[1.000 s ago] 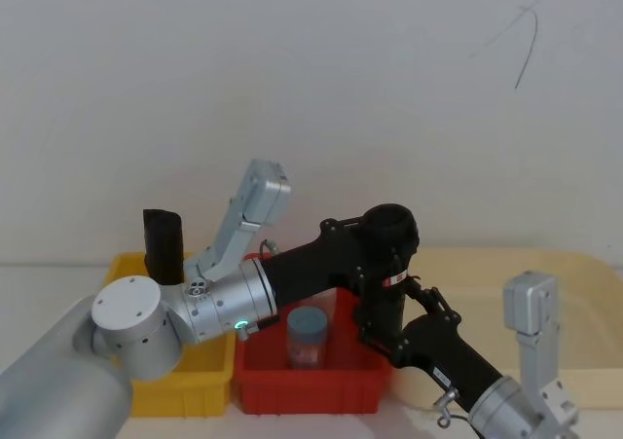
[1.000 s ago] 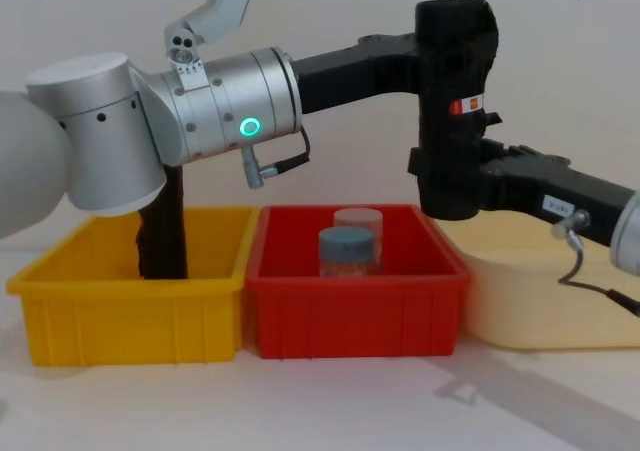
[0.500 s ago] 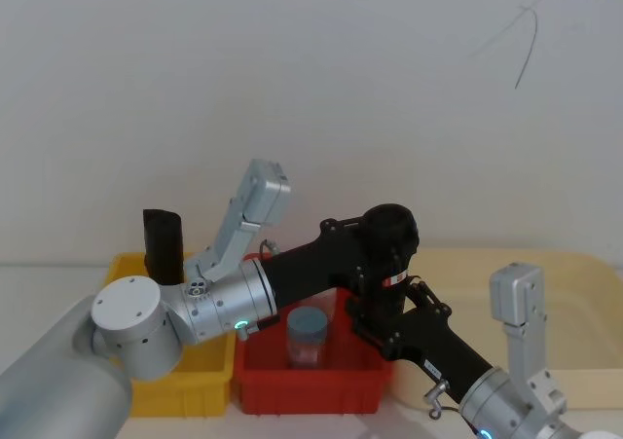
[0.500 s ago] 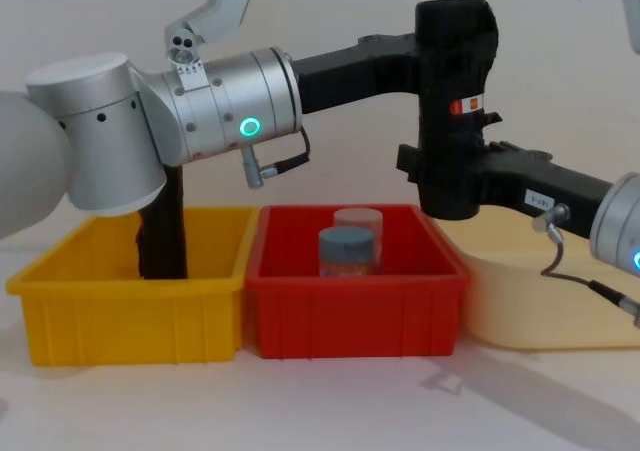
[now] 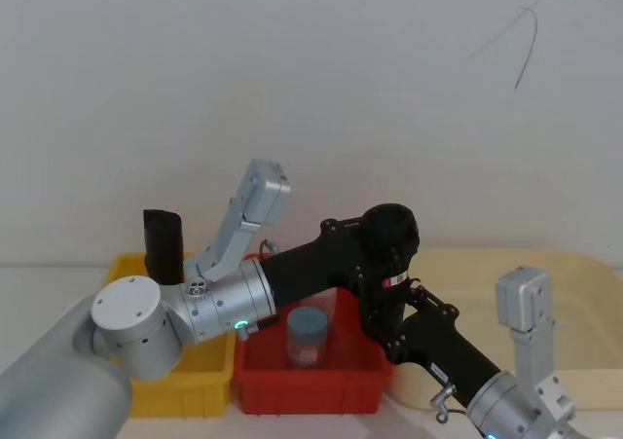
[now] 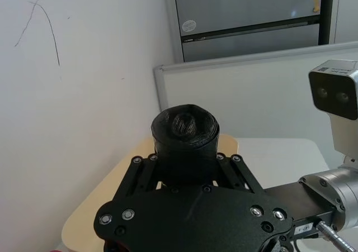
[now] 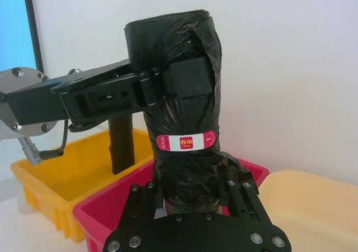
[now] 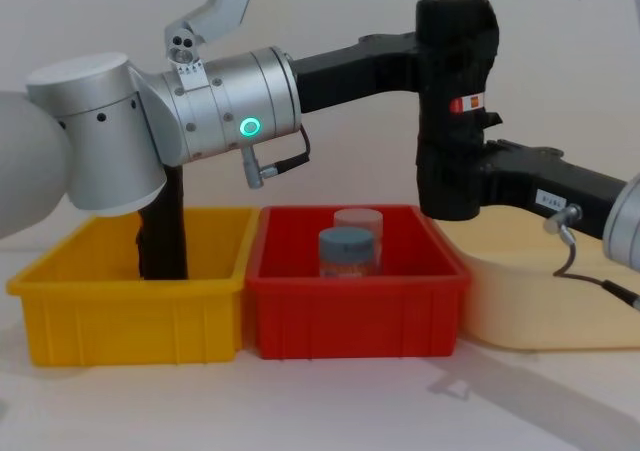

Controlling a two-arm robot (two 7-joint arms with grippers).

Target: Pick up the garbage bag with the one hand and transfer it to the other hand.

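Pinching the garbage bag (image 8: 456,131) near its top, left gripper (image 8: 443,57), right gripper (image 7: 197,180) around lower half, closure unclear.

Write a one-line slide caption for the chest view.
Left gripper holds the garbage bag upright above the red bin; right gripper reaches its lower half.

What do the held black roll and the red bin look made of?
The garbage bag: thin black plastic film, slightly glossy, judging by its wrinkles and creases. The red bin: probably rigid moulded plastic, smooth with a soft sheen and an even rim.
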